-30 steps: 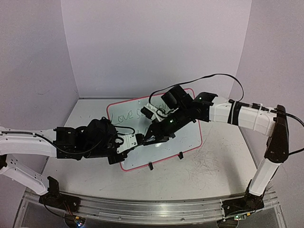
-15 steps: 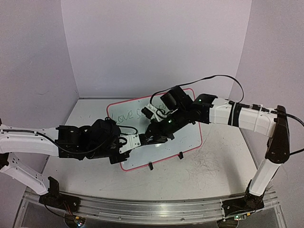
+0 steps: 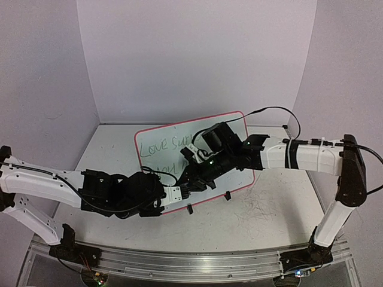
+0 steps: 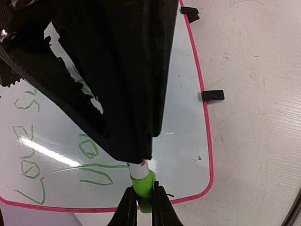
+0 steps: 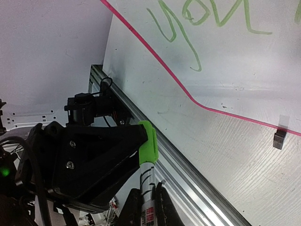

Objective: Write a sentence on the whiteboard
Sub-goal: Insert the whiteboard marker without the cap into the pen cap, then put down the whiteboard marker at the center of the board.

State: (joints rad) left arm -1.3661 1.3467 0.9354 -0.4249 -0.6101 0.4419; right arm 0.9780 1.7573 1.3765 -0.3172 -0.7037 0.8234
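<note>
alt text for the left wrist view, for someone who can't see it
The left end effector pinches the green cap of a marker whose white barrel runs up into the black right end effector filling the upper frame. Beneath lies the whiteboard, pink-rimmed, bearing the green sentence.

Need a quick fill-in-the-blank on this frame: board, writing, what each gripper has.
The sentence on the whiteboard is written in ___ ink.
The right gripper is shut on the white barrel of a ___.
The left gripper pinches its green ___.
Missing words: green; marker; cap.
</note>
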